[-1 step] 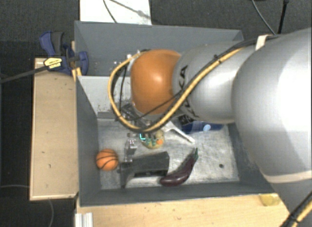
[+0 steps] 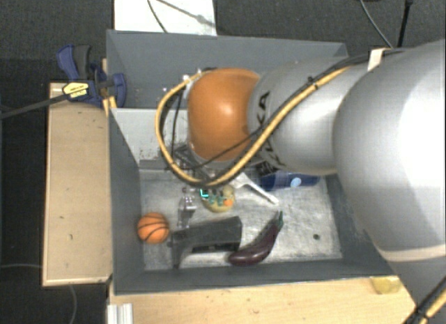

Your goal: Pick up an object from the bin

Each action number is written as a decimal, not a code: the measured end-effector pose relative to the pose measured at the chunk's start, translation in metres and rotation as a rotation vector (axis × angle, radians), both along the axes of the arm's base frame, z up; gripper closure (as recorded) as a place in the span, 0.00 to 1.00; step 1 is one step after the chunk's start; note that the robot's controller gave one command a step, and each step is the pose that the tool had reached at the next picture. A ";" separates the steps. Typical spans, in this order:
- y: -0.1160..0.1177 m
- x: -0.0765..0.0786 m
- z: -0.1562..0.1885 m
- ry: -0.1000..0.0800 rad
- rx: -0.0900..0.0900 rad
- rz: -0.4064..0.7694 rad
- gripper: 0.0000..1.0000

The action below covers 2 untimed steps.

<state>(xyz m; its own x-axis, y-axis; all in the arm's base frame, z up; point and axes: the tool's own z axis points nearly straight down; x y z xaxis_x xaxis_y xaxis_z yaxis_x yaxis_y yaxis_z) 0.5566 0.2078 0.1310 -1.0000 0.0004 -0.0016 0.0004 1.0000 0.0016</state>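
Arm (image 2: pixel 334 120) overhead; claw (image 2: pixel 187 207) over black block (image 2: pixel 209 235), open or closed unclear; orange ball (image 2: pixel 152 228) beside.

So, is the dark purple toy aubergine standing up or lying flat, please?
Lying flat: the dark purple toy aubergine rests lengthwise on the bin floor.

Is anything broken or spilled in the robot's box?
Nothing stands out. The orange ball, the black block and the purple eggplant just lie loose on the floor of the bin. None looks broken or spilled.
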 end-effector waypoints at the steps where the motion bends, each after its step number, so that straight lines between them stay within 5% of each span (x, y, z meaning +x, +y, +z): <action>1: 0.003 -0.007 -0.012 -0.007 0.001 0.037 0.00; 2: 0.009 -0.034 -0.036 -0.037 0.009 0.077 0.00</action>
<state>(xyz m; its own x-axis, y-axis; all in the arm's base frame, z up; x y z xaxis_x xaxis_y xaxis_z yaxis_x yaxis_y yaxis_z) 0.5229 0.2164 0.0950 -0.9963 -0.0767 -0.0393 -0.0771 0.9970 0.0094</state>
